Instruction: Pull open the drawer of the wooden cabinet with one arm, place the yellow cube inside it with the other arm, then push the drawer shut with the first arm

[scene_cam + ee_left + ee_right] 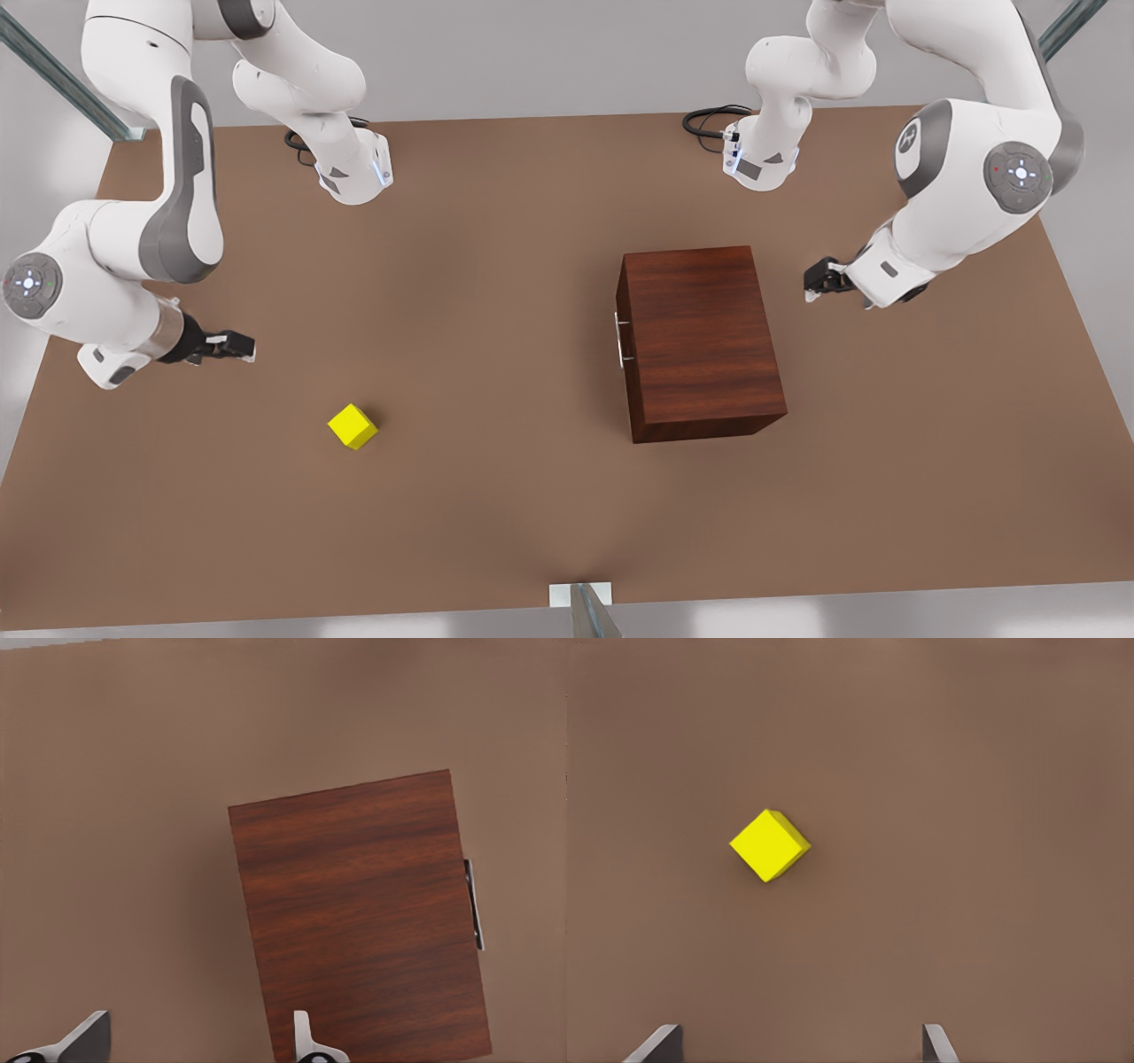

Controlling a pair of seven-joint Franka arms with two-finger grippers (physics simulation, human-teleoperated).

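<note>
I see the left gripper point(817, 285) beside the wooden cabinet point(700, 341) and the right gripper point(241, 346) near the yellow cube point(353, 426), both spread empty (fingertips cropped in wrist views).

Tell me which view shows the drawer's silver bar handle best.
The front view: the slim silver bar handle shows whole on the cabinet's face toward the front view's left. The left wrist view catches it edge-on beyond the top.
</note>
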